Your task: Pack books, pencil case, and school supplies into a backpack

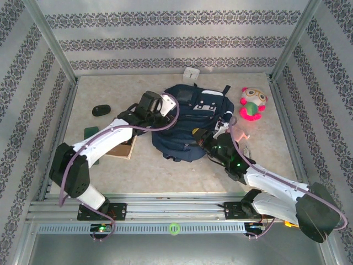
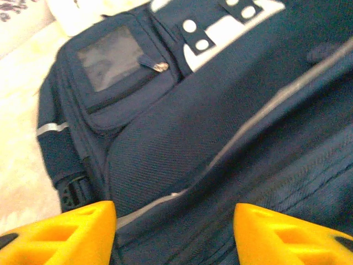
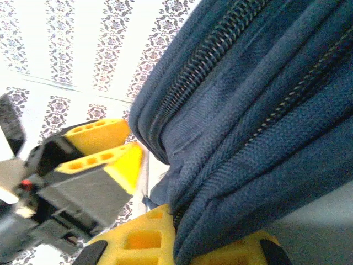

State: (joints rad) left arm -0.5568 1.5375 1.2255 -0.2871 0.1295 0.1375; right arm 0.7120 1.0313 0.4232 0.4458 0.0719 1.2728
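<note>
Two grippers at the backpack (image 1: 177,139); left gripper (image 2: 175,221) jaws apart, navy front fabric between and beyond them; right gripper (image 3: 179,237) jaws pinched together on a fold of the backpack's zippered edge; books (image 1: 126,150) well behind the left jaws, partly under that arm.

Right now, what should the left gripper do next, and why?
Probably lower the open left gripper onto the backpack and go for the edge of the opening. It looks unzipped but not yet spread wide, and the right gripper pinches the fabric beside it, steadying the bag.
</note>
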